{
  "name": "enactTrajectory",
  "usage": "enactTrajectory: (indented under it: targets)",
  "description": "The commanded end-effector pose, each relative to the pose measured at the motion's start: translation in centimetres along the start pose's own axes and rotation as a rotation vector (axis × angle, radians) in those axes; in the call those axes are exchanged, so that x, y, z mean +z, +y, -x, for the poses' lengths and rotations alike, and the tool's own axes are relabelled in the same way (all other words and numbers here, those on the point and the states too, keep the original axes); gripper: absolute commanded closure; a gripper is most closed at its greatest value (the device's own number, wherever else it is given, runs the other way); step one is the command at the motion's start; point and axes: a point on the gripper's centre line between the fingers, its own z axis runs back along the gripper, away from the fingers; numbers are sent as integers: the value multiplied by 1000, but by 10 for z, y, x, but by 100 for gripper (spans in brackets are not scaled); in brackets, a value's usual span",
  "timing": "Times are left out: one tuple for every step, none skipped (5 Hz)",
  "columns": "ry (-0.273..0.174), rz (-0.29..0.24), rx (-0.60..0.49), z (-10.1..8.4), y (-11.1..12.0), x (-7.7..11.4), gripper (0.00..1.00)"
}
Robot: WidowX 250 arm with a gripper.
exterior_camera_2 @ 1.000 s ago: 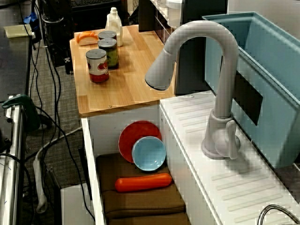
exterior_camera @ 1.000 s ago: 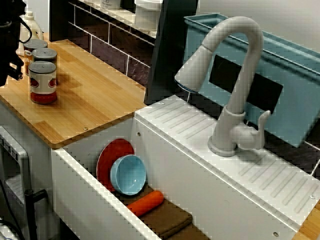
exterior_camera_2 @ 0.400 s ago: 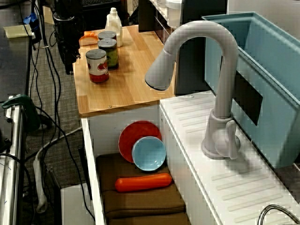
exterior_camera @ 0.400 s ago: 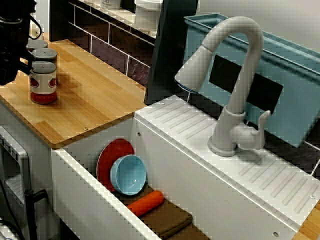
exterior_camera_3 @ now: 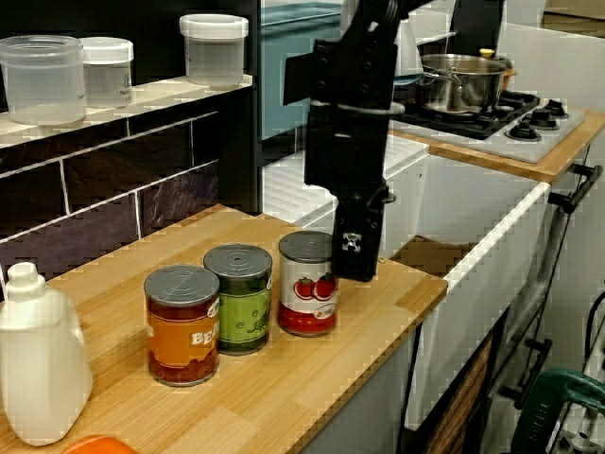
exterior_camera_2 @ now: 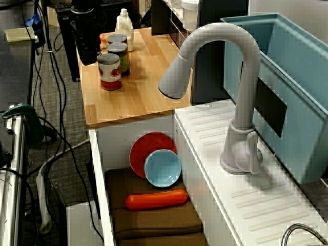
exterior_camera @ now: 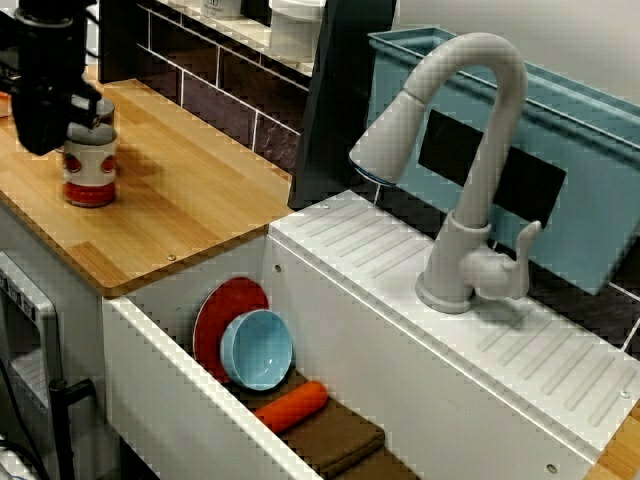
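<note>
Showing a tomato can (exterior_camera_3: 307, 284) upright on the counter (exterior_camera_3: 284, 388), at the sink end of a row of three. Pictured with the gripper (exterior_camera_3: 357, 257) hanging tip-down just beside it, overlapping its right side in the counter-level view and set to its left in the view along the sink. Impossible to tell whether touching, or whether jaws apart or together: visible only as a dark block. Judged not gripped and not lifted, base flat on the wood, nothing visibly carried. Flanked by a green can (exterior_camera_3: 239, 298) close against it, then an orange can (exterior_camera_3: 181, 322), with a white bottle (exterior_camera_3: 38, 369) farther along. Well apart, down in the sink (exterior_camera_2: 118, 141): a red plate (exterior_camera_2: 146, 146), a blue bowl (exterior_camera_2: 163, 167) leaning on it, a carrot (exterior_camera_2: 157, 199) on a brown cloth (exterior_camera_2: 154, 220). Arching above, a grey faucet (exterior_camera_2: 241, 77).
</note>
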Motion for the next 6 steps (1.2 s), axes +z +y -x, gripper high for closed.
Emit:
enactTrajectory:
  targets:
    - [-24, 45, -6, -18, -3, 14, 100]
    - [-35, 86, -23, -20, -16, 21, 100]
    - [-30, 102, -29, -21, -19, 22, 100]
    - [-29, 102, -16, -17, -13, 27, 100]
    - [-42, 106, -2, -10, -4, 41, 100]
    - [-54, 92, 14, -1, 9, 49, 100]
